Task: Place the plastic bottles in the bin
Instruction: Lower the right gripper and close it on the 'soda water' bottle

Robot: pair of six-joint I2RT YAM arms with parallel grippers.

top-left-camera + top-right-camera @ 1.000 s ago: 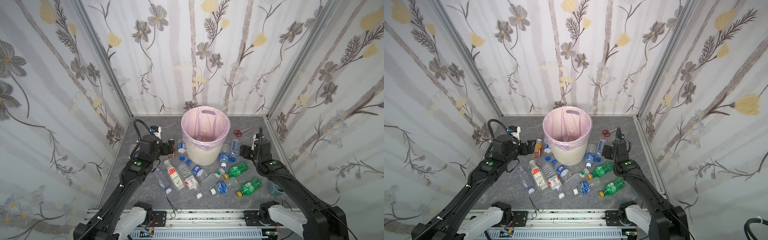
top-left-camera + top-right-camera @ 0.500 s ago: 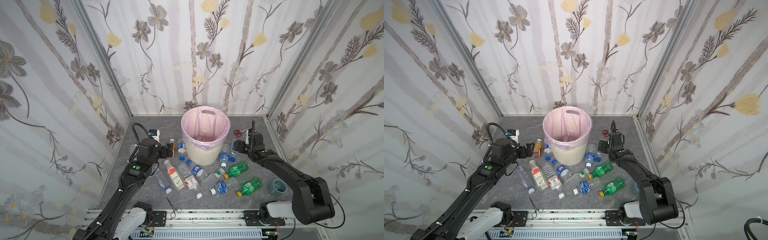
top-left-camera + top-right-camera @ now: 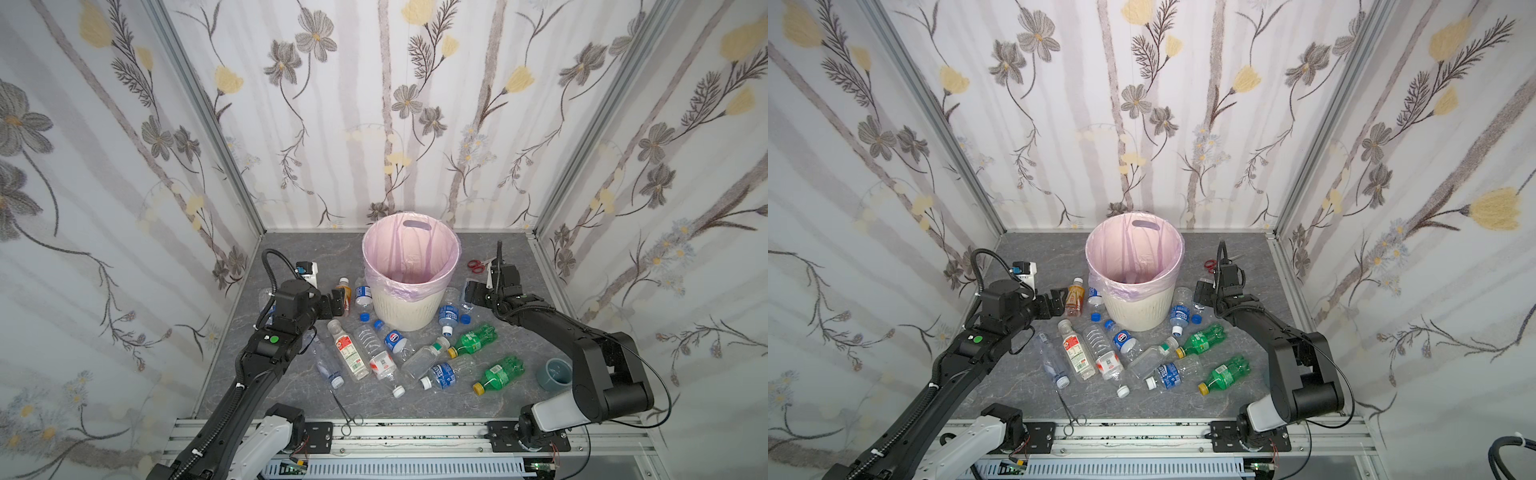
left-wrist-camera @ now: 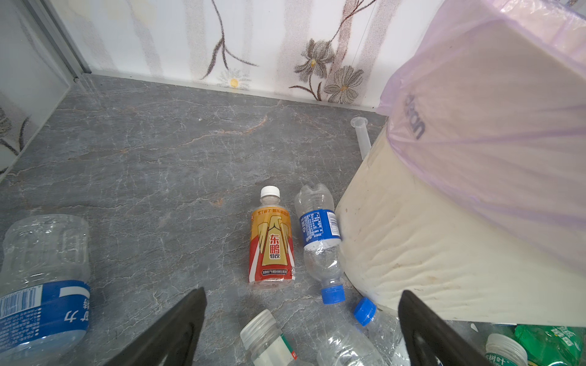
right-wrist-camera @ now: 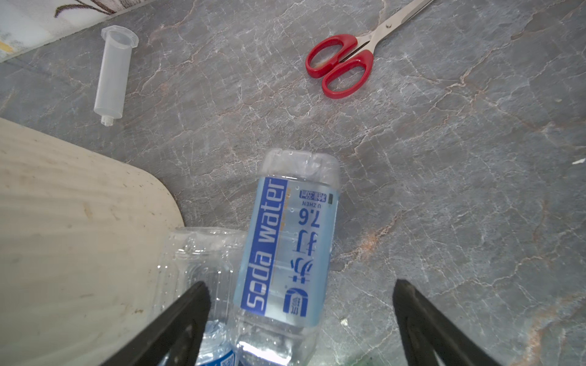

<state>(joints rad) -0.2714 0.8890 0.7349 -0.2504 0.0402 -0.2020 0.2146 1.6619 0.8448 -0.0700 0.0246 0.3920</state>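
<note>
Right gripper (image 5: 299, 288) has swung in beside the bin (image 3: 409, 309), fingers wide over the soda water bottle (image 5: 285, 247); left gripper (image 4: 301, 294), equally wide and empty, faces the orange bottle (image 4: 272, 244) beside the bin, nothing binned yet

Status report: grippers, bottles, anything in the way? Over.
Left gripper open, empty, short of orange bottle. Right gripper open, empty, at soda water bottle. Bin mouth clear; scissors lie apart.

The right arm (image 3: 540, 322) partly hides the scissors (image 3: 475, 265), two o'clock from the bin (image 3: 409, 311). An edge cuts the neck off the soda bottle (image 5: 285, 250).
</note>
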